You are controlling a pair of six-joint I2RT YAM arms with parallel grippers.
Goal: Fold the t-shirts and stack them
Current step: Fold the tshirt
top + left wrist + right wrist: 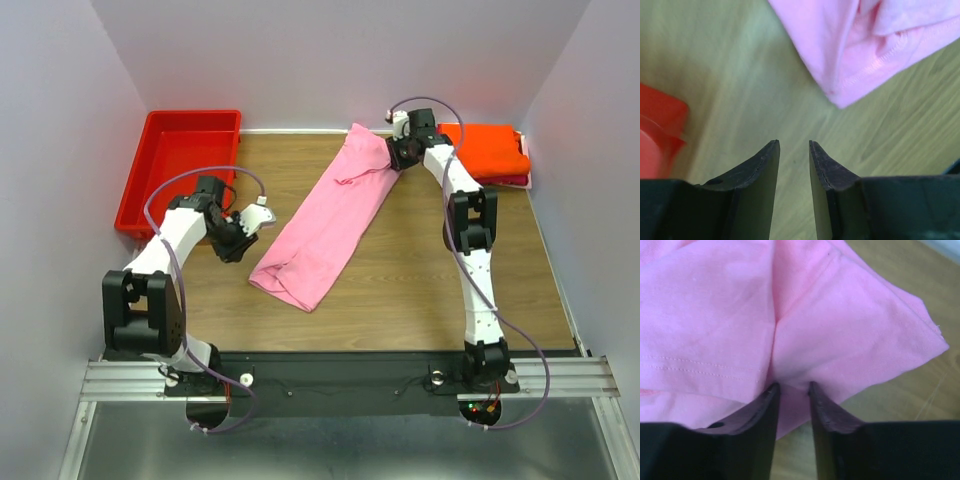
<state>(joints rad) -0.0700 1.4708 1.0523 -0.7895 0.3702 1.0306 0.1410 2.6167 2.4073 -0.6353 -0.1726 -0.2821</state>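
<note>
Wooden worktop (420, 290) carries the limp light pink t-shirt (325, 225); right fingers (771, 405) stand slightly apart at its hem, left fingers (769, 165) stand empty, slightly apart.

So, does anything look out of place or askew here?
The light pink t-shirt lies bunched in a diagonal strip across the table, not spread flat. The right tool is at its far end.

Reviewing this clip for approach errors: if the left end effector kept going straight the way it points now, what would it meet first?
Probably the near corner of the light pink t-shirt, after bare table; the left end effector holds nothing. Depth is unclear.
</note>
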